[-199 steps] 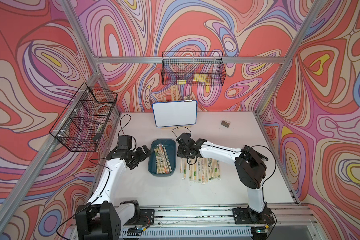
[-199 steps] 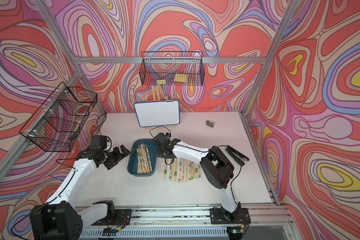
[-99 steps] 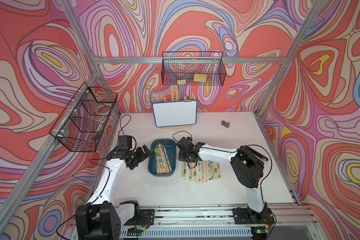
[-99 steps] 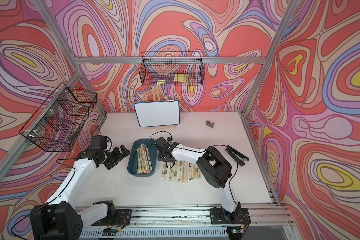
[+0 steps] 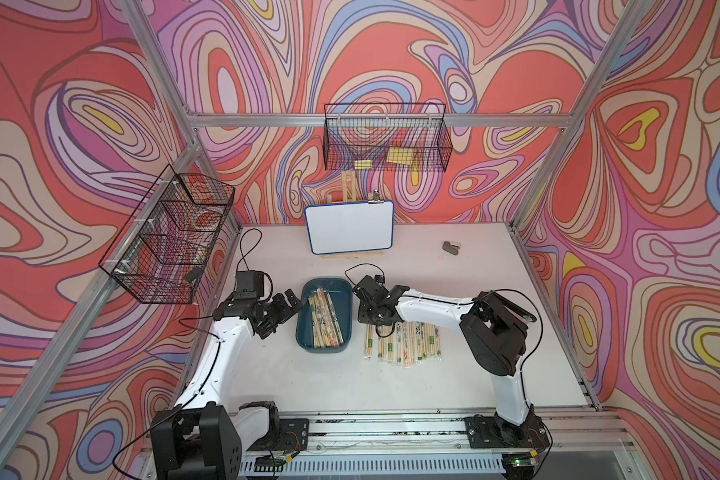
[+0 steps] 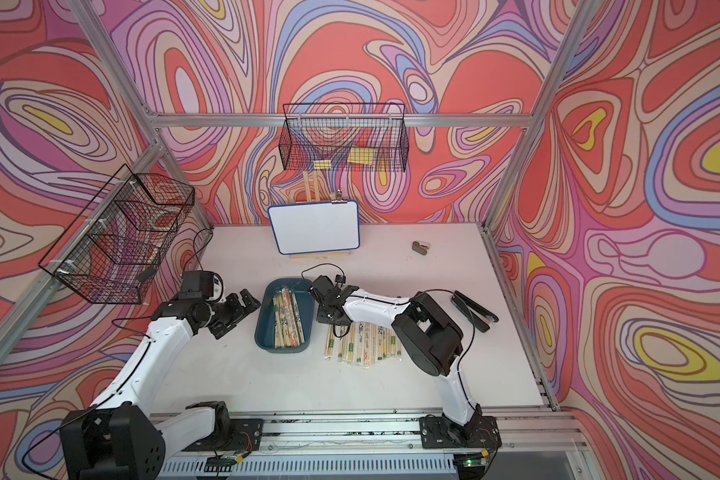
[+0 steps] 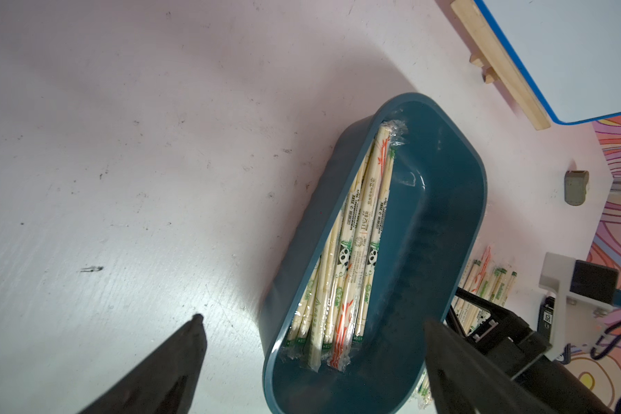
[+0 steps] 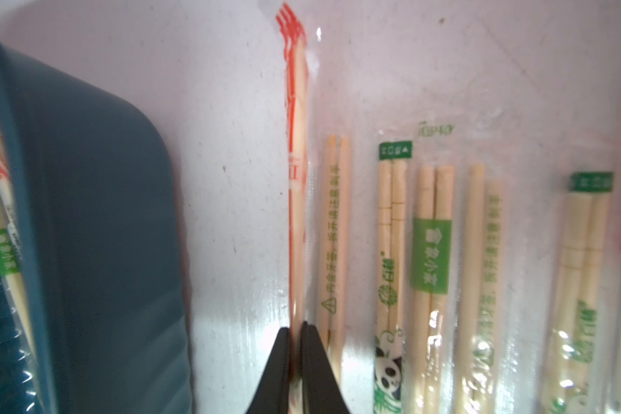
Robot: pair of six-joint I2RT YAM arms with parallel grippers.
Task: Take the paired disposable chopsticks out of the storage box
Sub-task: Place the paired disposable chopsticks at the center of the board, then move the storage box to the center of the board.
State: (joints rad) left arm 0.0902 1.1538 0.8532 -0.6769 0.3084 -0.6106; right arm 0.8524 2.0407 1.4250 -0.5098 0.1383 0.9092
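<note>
- Paired disposable chopsticks (image 5: 324,320) are in two places: a bundle lies lengthwise in the storage box (image 5: 327,350), and a row (image 6: 362,345) lies side by side on the white table (image 5: 350,395) just beside it.
- In the box, the sleeved pairs are stacked against one long wall (image 7: 352,251), and the other half of the floor is bare teal.
- Over at the row, the red-printed pair (image 8: 296,179) sits at the box-side end, turned on its edge, close against its neighbour.
- The right gripper (image 8: 295,328) is pinched tight on that red-printed pair, with its black fingertips (image 8: 282,344) pressing either side of the sleeve. Whether the pair is touching the table, I can't tell.
- On the far side of the box the left gripper (image 7: 312,324) hangs with its jaws spread wide, holding nothing and pointing at the box.
- Further back, a whiteboard (image 5: 349,226) stands on a wooden easel, and two black wire baskets (image 5: 385,143) hang on the frame.
</note>
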